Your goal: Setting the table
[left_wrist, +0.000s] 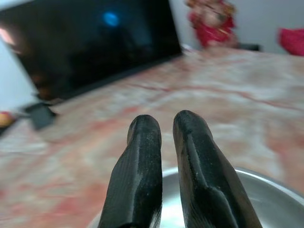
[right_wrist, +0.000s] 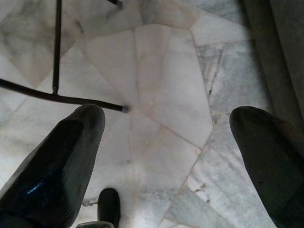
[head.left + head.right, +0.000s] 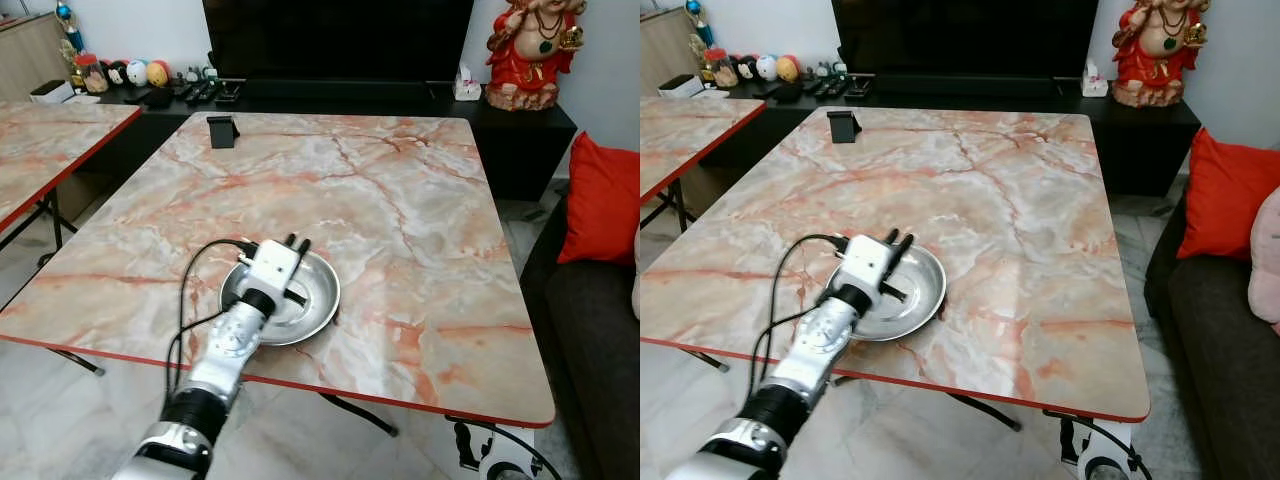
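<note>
Overhead, left eye view: marble-pattern tabletop [image 3: 400, 200] with red edge, steel bowl [image 3: 312, 300] sitting on it near the front edge, left of centre. Left arm reaches up from below, left claw [image 3: 297, 243] over the bowl's far-left rim, fingers close together, almost parallel. They do not pinch the rim. Black cable loops off the wrist. Small black stand [image 3: 222, 131] at the far-left of the tabletop. Second tabletop [image 3: 40, 140] of same pattern off to the left. Dark TV [image 3: 340, 40] on a low black cabinet behind, red statue [image 3: 530, 50] at its right end, red cushion [image 3: 603, 200] on a dark sofa at right.

Right eye view: same layout, bowl and claw shifted left.

Left wrist view: two black fingers [image 1: 140, 166] with a narrow gap between them, bowl rim [image 1: 266, 185] just beneath the tips, blurred tabletop and TV beyond.

Right wrist view: right claw [image 2: 166, 123] hangs idle, fingers spread wide, nothing held, white marble floor [image 2: 161, 85] and a black table leg [image 2: 57, 97] below.
</note>
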Motion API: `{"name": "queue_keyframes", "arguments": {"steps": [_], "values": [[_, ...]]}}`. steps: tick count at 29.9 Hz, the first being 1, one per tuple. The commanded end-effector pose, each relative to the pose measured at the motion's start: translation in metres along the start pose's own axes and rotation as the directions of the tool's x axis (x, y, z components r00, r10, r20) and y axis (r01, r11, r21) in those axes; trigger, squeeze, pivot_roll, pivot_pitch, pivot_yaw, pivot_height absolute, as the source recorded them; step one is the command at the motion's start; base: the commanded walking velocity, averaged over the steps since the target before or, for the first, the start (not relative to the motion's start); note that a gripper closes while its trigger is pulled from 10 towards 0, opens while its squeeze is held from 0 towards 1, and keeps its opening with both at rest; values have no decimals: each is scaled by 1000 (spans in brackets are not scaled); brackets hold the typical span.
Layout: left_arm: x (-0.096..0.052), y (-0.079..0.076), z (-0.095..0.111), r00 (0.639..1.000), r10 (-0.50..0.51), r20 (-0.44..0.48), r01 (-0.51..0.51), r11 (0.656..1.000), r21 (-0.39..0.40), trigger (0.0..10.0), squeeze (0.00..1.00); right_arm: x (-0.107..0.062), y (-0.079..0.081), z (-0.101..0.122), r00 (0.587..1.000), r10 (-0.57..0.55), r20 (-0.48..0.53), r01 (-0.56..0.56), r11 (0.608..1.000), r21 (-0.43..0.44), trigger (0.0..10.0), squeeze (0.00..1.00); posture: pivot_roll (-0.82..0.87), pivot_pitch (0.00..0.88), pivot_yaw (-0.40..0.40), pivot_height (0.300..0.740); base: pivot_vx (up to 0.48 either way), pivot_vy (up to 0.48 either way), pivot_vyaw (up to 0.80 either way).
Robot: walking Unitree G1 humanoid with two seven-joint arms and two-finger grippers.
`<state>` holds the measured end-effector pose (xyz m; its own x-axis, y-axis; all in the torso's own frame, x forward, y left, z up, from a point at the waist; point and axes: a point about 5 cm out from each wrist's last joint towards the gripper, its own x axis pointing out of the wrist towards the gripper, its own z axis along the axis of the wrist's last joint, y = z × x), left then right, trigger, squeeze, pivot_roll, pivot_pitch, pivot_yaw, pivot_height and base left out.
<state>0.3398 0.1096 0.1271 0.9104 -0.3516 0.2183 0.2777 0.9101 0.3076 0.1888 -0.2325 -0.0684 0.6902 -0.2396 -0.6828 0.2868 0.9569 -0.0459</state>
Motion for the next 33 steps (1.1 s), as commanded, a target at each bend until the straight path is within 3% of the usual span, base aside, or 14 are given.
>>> {"name": "queue_keyframes", "arguments": {"steps": [1,10,22,33], "values": [[-4,5,1,999,31,22,-31,999,16,10000,0,1,8,3,1000,19,13,-19,1000,3,10000,0,-139,0,-20,740,0,0,0],[-21,18,-12,994,109,-17,-109,994,21,10000,0,-1,15,-3,1000,29,2,-29,999,21,10000,0,-94,0,-23,740,0,0,0],[-30,7,-20,994,104,-39,-105,994,-31,10000,0,-4,18,-12,999,42,-12,-42,999,15,10000,0,-98,0,-11,740,0,0,0],[-24,-2,-13,997,81,-12,-81,995,-53,10000,0,-6,18,-17,999,42,-25,-42,999,19,10000,0,-94,0,-13,740,0,317,0]]}}
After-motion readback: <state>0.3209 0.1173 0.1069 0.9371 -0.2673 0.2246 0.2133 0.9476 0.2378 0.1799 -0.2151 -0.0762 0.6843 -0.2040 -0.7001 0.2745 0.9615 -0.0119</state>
